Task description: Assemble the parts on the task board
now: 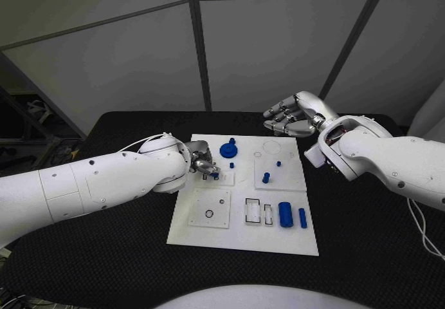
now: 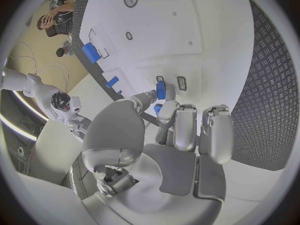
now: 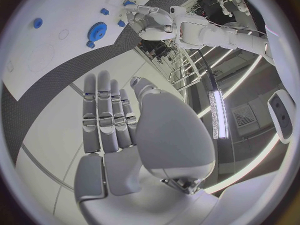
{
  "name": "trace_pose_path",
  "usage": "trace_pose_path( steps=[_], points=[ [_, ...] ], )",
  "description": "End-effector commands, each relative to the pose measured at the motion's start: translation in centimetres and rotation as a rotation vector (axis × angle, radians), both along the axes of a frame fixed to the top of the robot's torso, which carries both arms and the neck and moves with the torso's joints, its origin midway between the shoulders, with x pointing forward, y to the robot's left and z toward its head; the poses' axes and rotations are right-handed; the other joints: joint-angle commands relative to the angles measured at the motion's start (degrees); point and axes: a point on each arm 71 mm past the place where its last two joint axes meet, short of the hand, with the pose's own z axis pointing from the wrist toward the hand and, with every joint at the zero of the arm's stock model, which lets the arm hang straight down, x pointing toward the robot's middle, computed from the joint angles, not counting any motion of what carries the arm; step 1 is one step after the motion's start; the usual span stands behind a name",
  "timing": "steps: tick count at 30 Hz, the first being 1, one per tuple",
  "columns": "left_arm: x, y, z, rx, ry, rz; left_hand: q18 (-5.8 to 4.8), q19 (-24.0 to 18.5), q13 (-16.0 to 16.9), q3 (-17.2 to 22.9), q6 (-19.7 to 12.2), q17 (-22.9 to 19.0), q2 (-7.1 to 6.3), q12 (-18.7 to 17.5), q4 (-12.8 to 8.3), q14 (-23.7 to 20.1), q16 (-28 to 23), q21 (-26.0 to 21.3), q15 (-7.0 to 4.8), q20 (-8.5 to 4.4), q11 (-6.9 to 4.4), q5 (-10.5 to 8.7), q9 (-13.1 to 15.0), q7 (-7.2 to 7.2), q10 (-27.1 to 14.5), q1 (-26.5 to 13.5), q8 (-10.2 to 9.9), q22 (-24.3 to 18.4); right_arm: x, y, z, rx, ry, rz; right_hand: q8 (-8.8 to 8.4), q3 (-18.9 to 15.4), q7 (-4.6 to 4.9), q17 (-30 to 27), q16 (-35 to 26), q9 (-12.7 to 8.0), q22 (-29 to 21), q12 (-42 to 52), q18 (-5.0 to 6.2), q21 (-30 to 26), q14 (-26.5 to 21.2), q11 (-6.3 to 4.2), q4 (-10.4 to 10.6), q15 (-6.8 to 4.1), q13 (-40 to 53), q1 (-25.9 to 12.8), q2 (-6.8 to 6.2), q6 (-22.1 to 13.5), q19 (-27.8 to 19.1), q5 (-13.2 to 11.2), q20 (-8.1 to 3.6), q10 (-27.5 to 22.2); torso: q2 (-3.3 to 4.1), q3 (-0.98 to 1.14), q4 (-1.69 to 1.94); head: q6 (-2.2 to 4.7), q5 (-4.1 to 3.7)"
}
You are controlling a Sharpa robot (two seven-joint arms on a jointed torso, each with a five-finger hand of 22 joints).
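The left hand [image 1: 206, 162] is low over the board's [image 1: 243, 241] left side, fingers pinching a small blue part [image 2: 160, 90] right above a slot there. The right hand [image 1: 292, 116] hangs past the board's far edge, holding nothing, fingers loosely apart. A blue gear [image 1: 229, 152] sits near the far edge, a blue cylinder [image 1: 285, 214] near the right corner on the white board.

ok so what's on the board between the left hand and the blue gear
Nothing: in the head view, bare white board separates the left hand from the blue gear.
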Motion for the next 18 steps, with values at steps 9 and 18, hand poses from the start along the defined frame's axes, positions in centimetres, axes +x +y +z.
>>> trace_pose_path(
  steps=[9,18],
  points=[
    [-0.35,-0.21,-0.46,0.047,0.046,-0.043,-1.18,0.23,0.0,8.73,-0.48,0.71,0.48,-0.21,-8.51,2.32,-0.28,0.12,-0.41,0.02,-0.48,0.21,0.39,-0.24,0.44,-0.51,0.59,6.83,0.04,0.25,0.1,-0.007,-0.004,0.009,-0.23,0.13,0.27,-0.09,-0.42,-0.02,-0.13,-0.27,0.55,-0.37,0.08,-0.02,-0.05,0.34,-0.14,-0.18,0.0,-0.14,0.14,0.37,0.48,-0.42,-0.04,-0.04,0.02,0.17,0.02],
    [-0.43,-0.17,-0.57,0.058,0.061,-0.054,-1.17,0.22,0.05,8.73,-0.46,0.7,0.47,-0.16,-8.51,2.32,-0.3,0.11,-0.42,0.01,-0.52,0.2,0.54,-0.3,0.47,-0.65,0.74,6.81,0.06,0.29,0.07,-0.008,-0.003,0.012,-0.22,0.13,0.27,-0.1,-0.46,-0.02,-0.15,-0.28,0.55,-0.41,0.08,-0.02,-0.01,0.36,-0.17,-0.25,0.02,-0.13,0.14,0.37,0.49,-0.44,0.0,-0.02,-0.01,0.04,0.19]
  ],
)
